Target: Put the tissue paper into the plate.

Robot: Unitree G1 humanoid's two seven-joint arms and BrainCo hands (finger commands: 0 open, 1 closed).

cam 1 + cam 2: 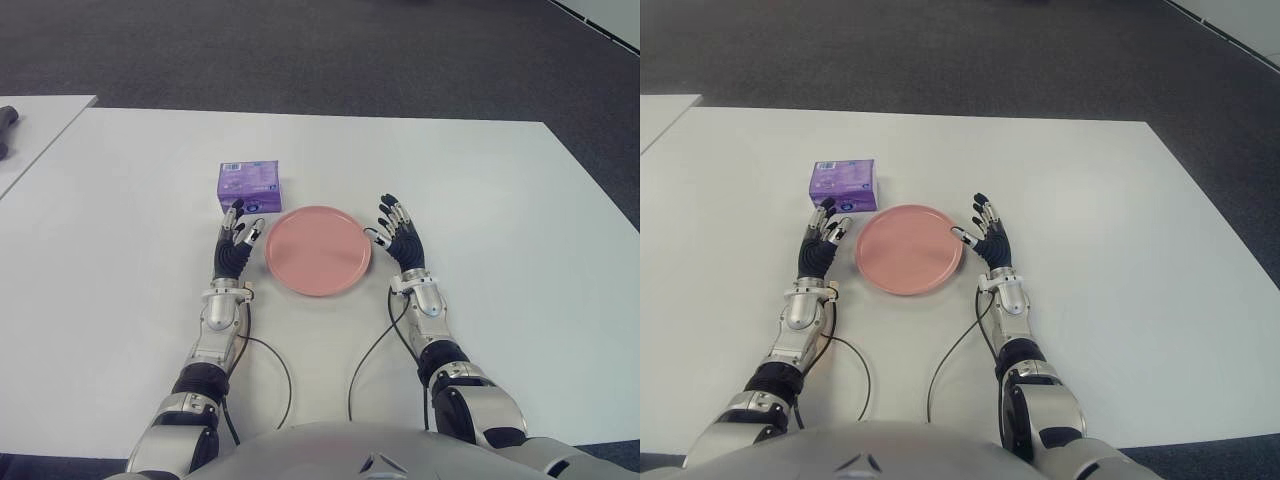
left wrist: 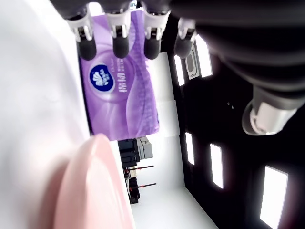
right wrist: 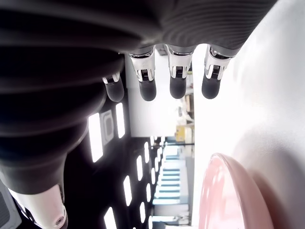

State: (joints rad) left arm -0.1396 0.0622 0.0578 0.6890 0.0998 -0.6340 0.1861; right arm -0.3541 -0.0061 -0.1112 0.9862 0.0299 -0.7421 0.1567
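Note:
A purple tissue pack lies on the white table, just behind and left of a pink plate that holds nothing. My left hand shows left of the plate, fingers spread, its tips just short of the pack's near edge. The left wrist view shows the pack beyond those fingertips and the plate's rim beside it. Right of the plate, my right hand is open and holds nothing; its wrist view shows the plate's rim.
A second white table stands at the far left with a dark object on it. Dark carpet lies beyond the table's far edge. Thin cables run from both wrists across the near table.

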